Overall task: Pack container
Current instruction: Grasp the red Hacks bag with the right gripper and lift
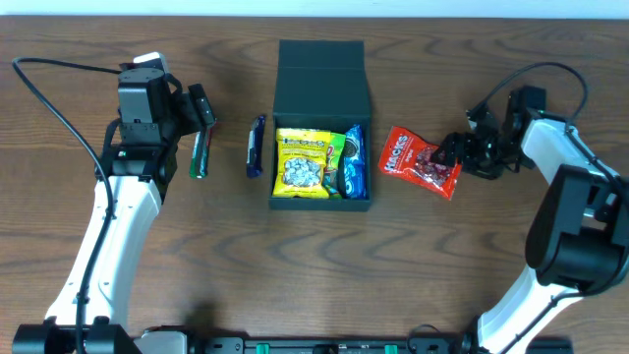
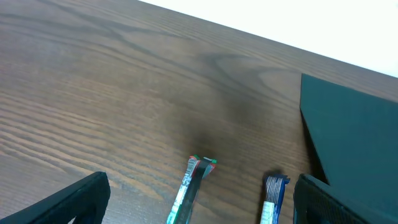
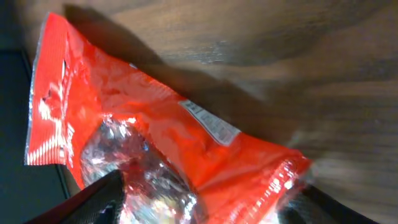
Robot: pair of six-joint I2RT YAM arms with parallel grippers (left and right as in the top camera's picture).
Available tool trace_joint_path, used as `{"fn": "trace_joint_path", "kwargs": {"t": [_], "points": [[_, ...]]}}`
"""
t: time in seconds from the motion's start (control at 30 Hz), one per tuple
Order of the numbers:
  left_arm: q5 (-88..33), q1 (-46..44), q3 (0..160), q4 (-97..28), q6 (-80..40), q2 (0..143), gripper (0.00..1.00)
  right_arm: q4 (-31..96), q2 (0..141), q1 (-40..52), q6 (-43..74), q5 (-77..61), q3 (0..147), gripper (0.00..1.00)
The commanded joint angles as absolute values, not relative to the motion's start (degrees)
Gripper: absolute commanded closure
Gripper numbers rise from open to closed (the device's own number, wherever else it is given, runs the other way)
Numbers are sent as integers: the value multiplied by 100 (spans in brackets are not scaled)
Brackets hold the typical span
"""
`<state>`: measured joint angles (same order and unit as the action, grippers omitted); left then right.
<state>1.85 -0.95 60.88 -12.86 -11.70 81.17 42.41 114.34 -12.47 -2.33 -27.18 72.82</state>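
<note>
Left gripper: jaws spread wide and holding nothing; its dark fingers sit at the two lower corners of the left wrist view.
Green bar: lying flat on the table, just ahead of the left gripper and roughly midway between its fingers, with a red-and-green crimped end pointing away from it.
Blue bar: beside the green bar and apart from it, ahead of the left gripper's container-side finger.
Container: past the blue bar from the left gripper and well apart from it. From the right gripper it lies beyond the red packet. Its flap lid stands open at the far edge.
Contents: a yellow packet fills most of the container, a blue packet stands along the wall nearer the right gripper, and a green packet is wedged between them.
Right gripper: jaws apart, low over the table at the end of the red packet farthest from the container; one finger shows on each side of that end.
Red packet: flat on the table, running from between the right gripper's fingers toward the container and stopping just beside its wall. Whether the fingers touch it cannot be told.
</note>
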Motion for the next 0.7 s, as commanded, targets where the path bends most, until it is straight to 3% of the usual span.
{"fn": "trace_joint_path", "kwargs": {"t": [0.0, 0.07, 0.17, 0.67], "points": [[183, -78, 6200, -1284, -1070, 8077, 5, 4143, 11450, -1114, -58, -2749, 7078, 44], [183, -75, 6200, -1284, -1070, 8077, 5, 4104, 11450, -1092, 25, -2753, 7067, 72], [185, -75, 6200, -1286, -1068, 8077, 5, 4104, 11450, -1085, 67, -2788, 7072, 98], [215, -49, 6200, -1240, -845, 8077, 5, 4414, 10624, -880, 252, -4469, 9314, 98]]}}
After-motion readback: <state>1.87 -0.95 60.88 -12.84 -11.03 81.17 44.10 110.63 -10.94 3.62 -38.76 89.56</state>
